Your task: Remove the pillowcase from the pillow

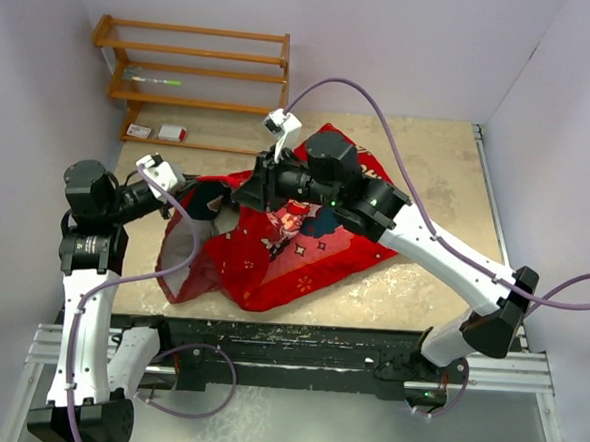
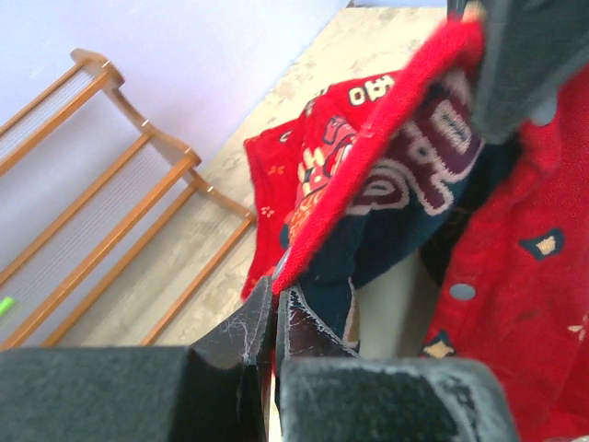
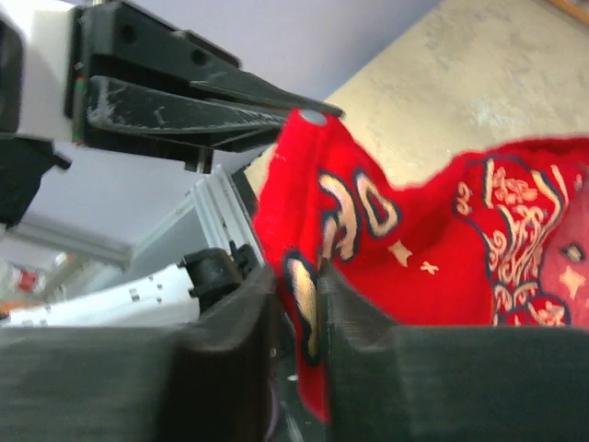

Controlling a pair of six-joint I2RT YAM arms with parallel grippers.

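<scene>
The red pillowcase (image 1: 293, 251) lies bunched in the middle of the table, its open end toward the left. My left gripper (image 1: 204, 193) is shut on the red hem of that opening, as the left wrist view (image 2: 276, 290) shows. My right gripper (image 1: 245, 194) is opening on the same edge a little farther right, with printed fabric (image 3: 442, 249) between its fingers (image 3: 308, 276). The hem is stretched between the two grippers and lifted off the table. The pillow is hidden inside. A pale cream patch (image 2: 396, 313) shows in the opening, and I cannot tell whether it is the pillow.
A wooden rack (image 1: 194, 75) stands against the back wall at the left, with small red-and-white boxes (image 1: 170, 131) on its lowest shelf. Walls close in on the left, back and right. The beige tabletop (image 1: 439, 160) ends at a black front rail.
</scene>
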